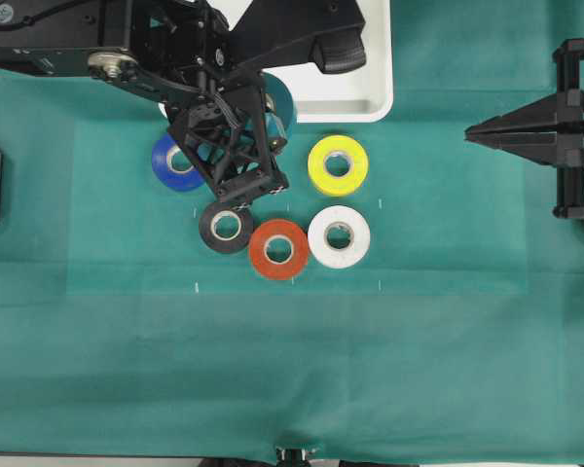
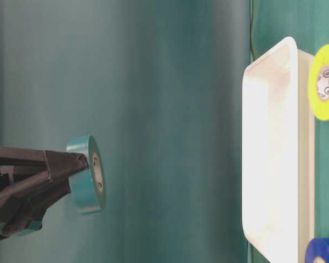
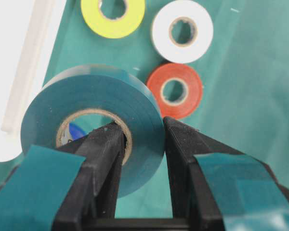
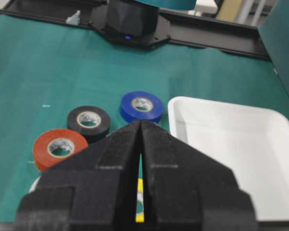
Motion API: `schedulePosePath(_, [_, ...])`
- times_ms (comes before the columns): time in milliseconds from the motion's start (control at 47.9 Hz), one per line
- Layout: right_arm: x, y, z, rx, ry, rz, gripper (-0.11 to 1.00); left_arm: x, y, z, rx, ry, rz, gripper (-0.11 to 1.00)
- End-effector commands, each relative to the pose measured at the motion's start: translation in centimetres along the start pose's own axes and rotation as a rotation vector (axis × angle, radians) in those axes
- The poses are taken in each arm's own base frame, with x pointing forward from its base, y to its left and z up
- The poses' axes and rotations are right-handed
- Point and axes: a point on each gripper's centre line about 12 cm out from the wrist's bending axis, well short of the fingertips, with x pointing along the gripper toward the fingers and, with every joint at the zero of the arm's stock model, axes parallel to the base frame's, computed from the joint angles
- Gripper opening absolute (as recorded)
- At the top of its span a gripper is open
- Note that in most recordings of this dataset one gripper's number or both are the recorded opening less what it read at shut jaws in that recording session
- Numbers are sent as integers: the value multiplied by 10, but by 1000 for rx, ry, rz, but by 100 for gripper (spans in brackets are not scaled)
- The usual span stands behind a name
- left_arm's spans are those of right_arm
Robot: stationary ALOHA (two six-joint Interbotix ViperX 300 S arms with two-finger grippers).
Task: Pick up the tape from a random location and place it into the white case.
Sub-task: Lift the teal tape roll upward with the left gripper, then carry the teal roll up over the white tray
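Note:
The teal tape (image 3: pixel 94 120) is held off the cloth by my left gripper (image 3: pixel 142 127). One finger sits inside the pale core and the other presses on the outer wall. From overhead the tape (image 1: pixel 280 102) peeks out beside the left gripper (image 1: pixel 271 112), overlapping the front rim of the white case (image 1: pixel 360 97). In the table-level view the tape (image 2: pixel 86 174) hangs in the air, apart from the white case (image 2: pixel 268 148). My right gripper (image 1: pixel 472 134) rests shut at the far right with nothing in it, and shows shut in its own view too (image 4: pixel 140 122).
Loose rolls lie on the green cloth below the case: blue (image 1: pixel 173 163), black (image 1: pixel 226 227), red (image 1: pixel 278 249), white (image 1: pixel 339 236) and yellow (image 1: pixel 338 165). The left arm covers much of the case's left half.

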Motion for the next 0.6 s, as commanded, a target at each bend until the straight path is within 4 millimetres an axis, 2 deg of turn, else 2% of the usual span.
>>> schedulePosePath(0, [2,0,4,-3,-9,-1,0,-20,-1,3,0,-52,-18,21])
schedulePosePath(313, [1,0,5,-3,-11,-1,0,-20,2,5,0,-59,-14,21])
schedulePosePath(584, [2,0,4,-3,-9,-1,0,-22,27,14,-24,-77,17,21])
